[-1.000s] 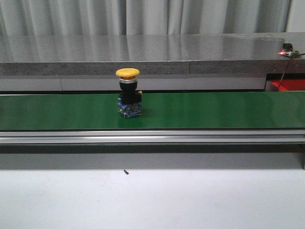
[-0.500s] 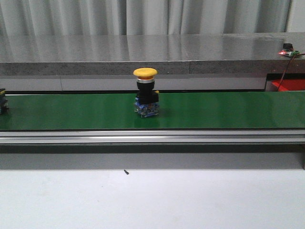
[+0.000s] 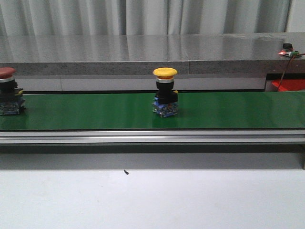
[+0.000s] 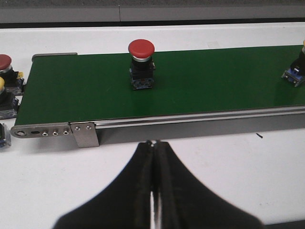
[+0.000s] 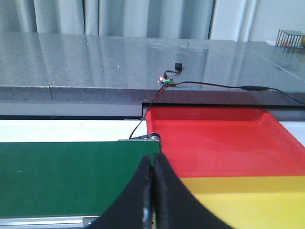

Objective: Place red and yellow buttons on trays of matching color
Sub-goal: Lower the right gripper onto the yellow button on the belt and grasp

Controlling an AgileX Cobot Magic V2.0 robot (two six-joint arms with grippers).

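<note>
Conveyor belt, green, runs across the front view. Far left on it: red button upright on its black-and-blue switch body, partly cut by the frame edge. Near the middle: yellow button, also upright, well apart from the red one. Small dark speck on the white table in front of the belt.

Left wrist view: left gripper hangs over the white table on the near side of the belt, fingers pressed together, nothing between them. Red button stands on the belt beyond it, near the belt's end bracket. Off that end of the belt, a cluster of spare buttons on the table, red and yellow caps, partly cropped.

Right wrist view: right gripper likewise clenched on nothing, over the other end of the belt. Just past that end sits the red tray, with the yellow tray touching its near edge. Both trays bare. Thin cable with a small lit board lies on the grey counter behind.
</note>
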